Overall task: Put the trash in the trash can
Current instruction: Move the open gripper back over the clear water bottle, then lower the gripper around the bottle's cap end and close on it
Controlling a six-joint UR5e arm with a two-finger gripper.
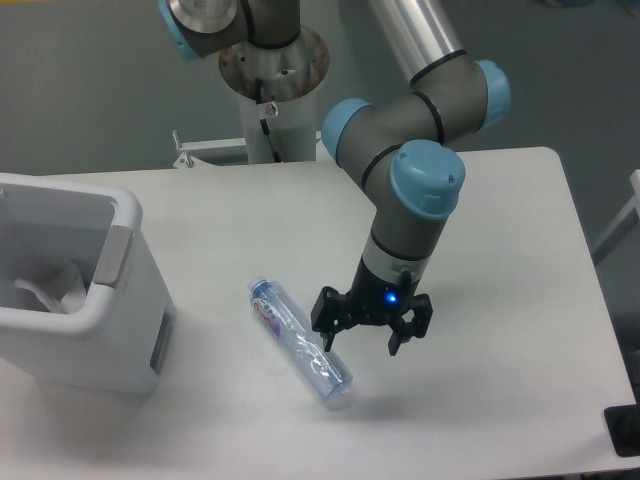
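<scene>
So I've got the gripper hanging over the table with its fingers spread wide and nothing between them. One fingertip lines up with the edge of the bottle from this camera, and I honestly can't tell if it's touching or somewhere above it. The other finger is out on the far side, away from the bottle, over bare table. There's a little blue light glowing on the gripper body just above the fingers.

The bottle is lying flat on the table, just to the camera-left of the gripper, clear and crushed-looking. Its blue cap end with the red-blue label points up and away from the gripper toward the upper left, and its other end sits below the gripper, closer to the front edge of the table. It runs diagonally, so the gripper is beside its middle rather than over it.

The trash can is well off to the camera-left of the gripper, past the bottle, partly cut off by the frame edge. White boxy thing, rounded corners, grey panels on the side facing the gripper. It's open on top and I can see something whitish and translucent sitting inside, which looks like the cup, though it's not sharp enough to be sure.

The arm comes down to the gripper from behind and above, grey with light blue joint caps.
</scene>
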